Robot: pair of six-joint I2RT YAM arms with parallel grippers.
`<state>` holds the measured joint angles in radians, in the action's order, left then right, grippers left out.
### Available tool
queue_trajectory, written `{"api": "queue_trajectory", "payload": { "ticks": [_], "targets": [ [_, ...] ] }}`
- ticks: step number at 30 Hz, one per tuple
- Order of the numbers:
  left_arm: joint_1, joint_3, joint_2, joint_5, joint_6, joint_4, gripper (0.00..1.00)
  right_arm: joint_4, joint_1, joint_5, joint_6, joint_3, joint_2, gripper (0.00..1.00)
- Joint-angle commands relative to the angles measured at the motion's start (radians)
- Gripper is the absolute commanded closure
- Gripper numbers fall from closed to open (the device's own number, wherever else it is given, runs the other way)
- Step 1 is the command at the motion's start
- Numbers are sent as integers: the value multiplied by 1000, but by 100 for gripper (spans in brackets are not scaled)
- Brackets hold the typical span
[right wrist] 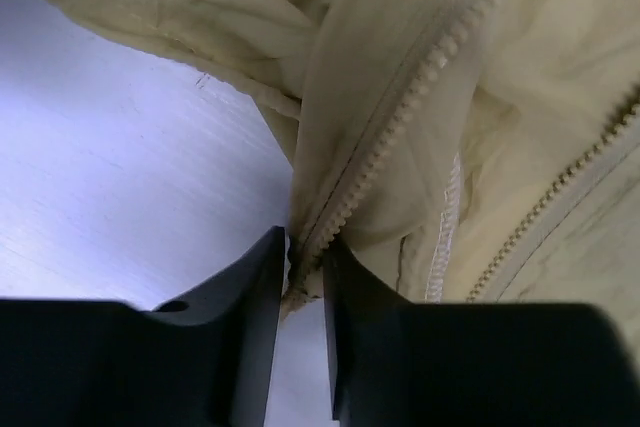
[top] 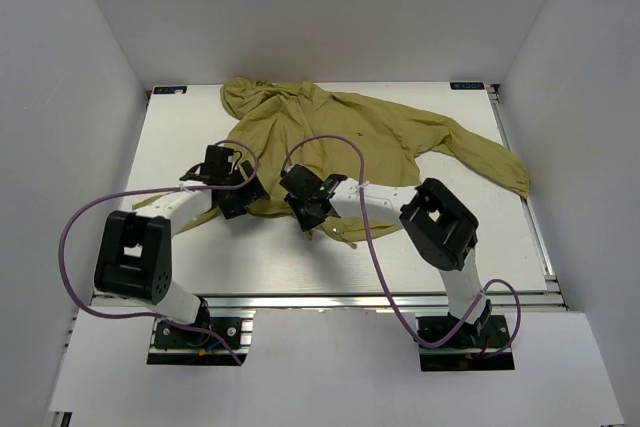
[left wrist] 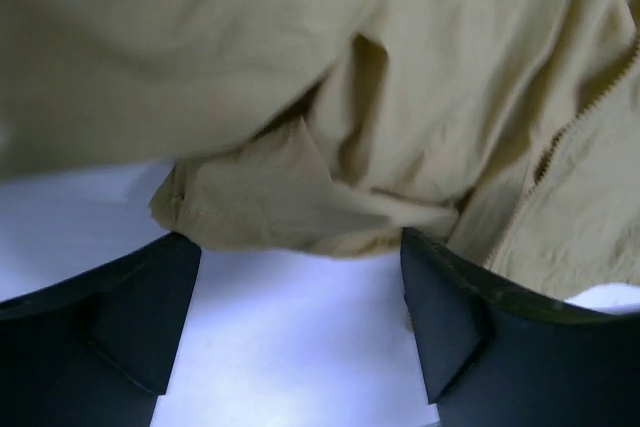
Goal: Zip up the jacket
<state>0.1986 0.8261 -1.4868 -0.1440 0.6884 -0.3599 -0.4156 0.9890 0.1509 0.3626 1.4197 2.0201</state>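
The olive-yellow jacket point(top: 350, 137) lies wrinkled across the back of the white table, hood at the far left, one sleeve stretched to the right. My right gripper point(right wrist: 305, 257) is shut on the bottom end of the jacket's zipper tape point(right wrist: 400, 97) at the hem; in the top view it sits at the jacket's near edge point(top: 303, 209). My left gripper point(left wrist: 300, 277) is open, its fingers point(left wrist: 130, 307) above the table either side of bare table, just short of a folded hem corner point(left wrist: 280, 202). In the top view it is at the jacket's left lower edge point(top: 232, 197).
White walls enclose the table point(top: 300, 257) on three sides. Purple cables point(top: 80, 217) loop from both arms over the near table. A second zipper row point(right wrist: 560, 187) runs at the right of the right wrist view.
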Motion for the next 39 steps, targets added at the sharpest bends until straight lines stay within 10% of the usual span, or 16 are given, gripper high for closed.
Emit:
{"api": "queue_trajectory", "payload": {
  "ticks": [1,3,10,22,27,32,34,39],
  "targets": [
    [2,53,-55,9,-9,29,15,12,4,32,44,58,-3,80],
    [1,73,-93,21,-12,13,25,3,4,27,52,56,-21,98],
    [1,137,-132,161,6,-109,100,46,4,-260,55,1,-187,100],
    [1,122,57,376,111,-384,100,302,-104,-620,307,-418,-373,100],
    [1,74,129,363,114,-439,43,194,-115,-552,308,-476,-376,70],
    [-1,111,204,382,102,-493,6,63,-115,-392,117,-403,-475,39],
    [1,152,230,377,82,-495,2,31,-115,-338,58,-383,-532,11],
    [1,226,223,290,22,-430,2,20,-131,-122,12,-392,-615,11]
  ]
}}
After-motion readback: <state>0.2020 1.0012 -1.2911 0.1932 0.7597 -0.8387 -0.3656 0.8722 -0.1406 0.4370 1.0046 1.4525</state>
